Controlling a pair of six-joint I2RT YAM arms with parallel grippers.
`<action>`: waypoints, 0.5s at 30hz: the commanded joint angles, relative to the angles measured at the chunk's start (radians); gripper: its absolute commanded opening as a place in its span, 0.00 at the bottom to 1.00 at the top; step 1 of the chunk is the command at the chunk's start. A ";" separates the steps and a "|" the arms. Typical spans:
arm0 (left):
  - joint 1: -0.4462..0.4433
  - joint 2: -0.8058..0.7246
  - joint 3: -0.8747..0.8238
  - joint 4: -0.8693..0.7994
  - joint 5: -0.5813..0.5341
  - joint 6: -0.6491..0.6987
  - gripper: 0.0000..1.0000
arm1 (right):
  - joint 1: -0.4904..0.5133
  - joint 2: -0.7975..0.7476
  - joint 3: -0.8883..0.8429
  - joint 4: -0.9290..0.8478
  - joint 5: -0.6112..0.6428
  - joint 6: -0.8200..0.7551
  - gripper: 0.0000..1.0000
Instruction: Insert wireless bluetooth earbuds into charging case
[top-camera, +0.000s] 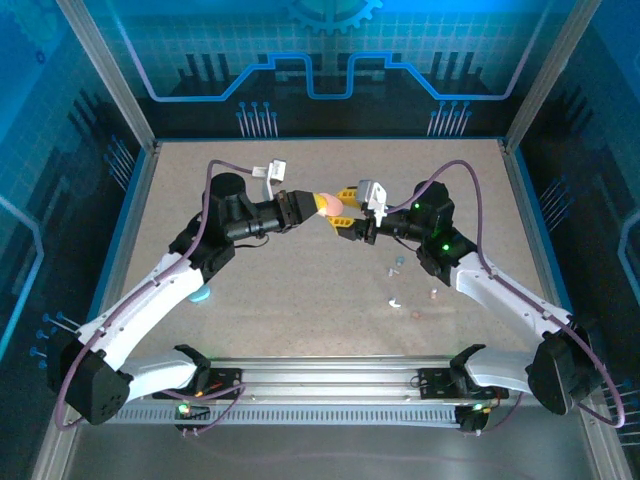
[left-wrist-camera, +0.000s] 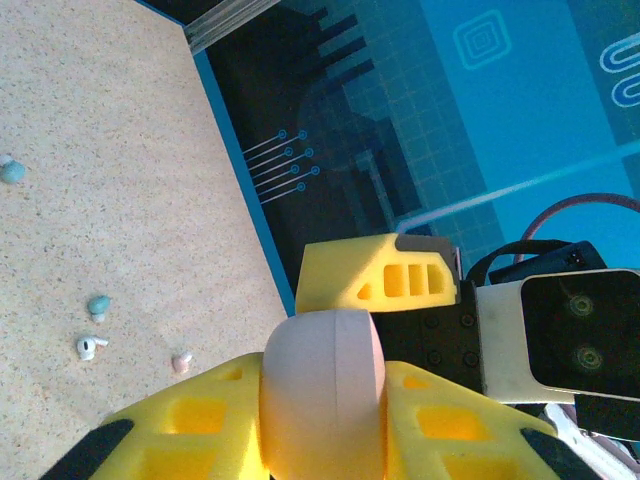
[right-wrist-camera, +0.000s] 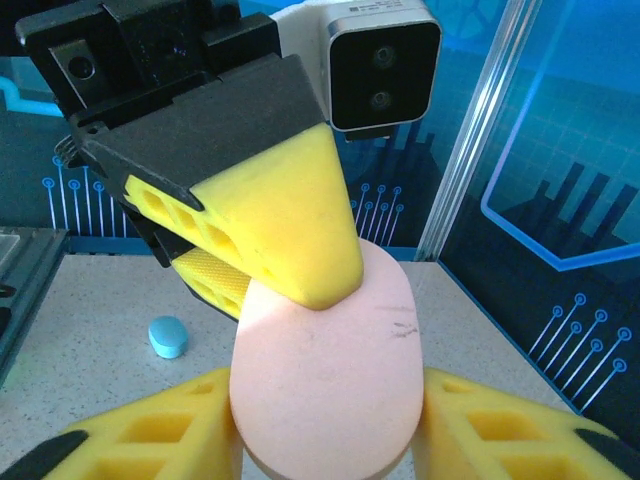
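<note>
A closed pink charging case (top-camera: 328, 205) hangs above the table's middle, held by my left gripper. My left gripper (top-camera: 316, 208) is shut on it, its yellow fingers (left-wrist-camera: 190, 420) pressing the case (left-wrist-camera: 322, 385) on either flank. My right gripper (top-camera: 346, 216) is closing on it, and its fingers (right-wrist-camera: 500, 430) flank the case (right-wrist-camera: 330, 370). One left finger (right-wrist-camera: 280, 220) lies over the case's top in the right wrist view. The earbuds lie loose on the table: two pale blue ones (left-wrist-camera: 98, 304) (left-wrist-camera: 12, 172), a white one (left-wrist-camera: 90, 347) and two pinkish ones (left-wrist-camera: 181, 362).
A blue case (right-wrist-camera: 168, 337) sits on the table beside the left arm (top-camera: 200, 292). The loose earbuds lie right of centre under the right forearm: a white one (top-camera: 394, 302), two pinkish ones (top-camera: 433, 294). Blue enclosure walls (top-camera: 135, 190) ring the table.
</note>
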 joint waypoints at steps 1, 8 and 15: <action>-0.005 -0.024 -0.002 0.013 0.027 0.010 0.26 | 0.006 -0.005 0.037 0.023 0.004 0.009 0.39; -0.004 -0.044 0.022 -0.078 0.020 0.261 0.63 | -0.043 0.033 0.136 -0.166 -0.204 0.077 0.36; -0.006 -0.162 -0.122 0.029 0.075 0.869 0.75 | -0.072 0.143 0.336 -0.498 -0.454 0.066 0.35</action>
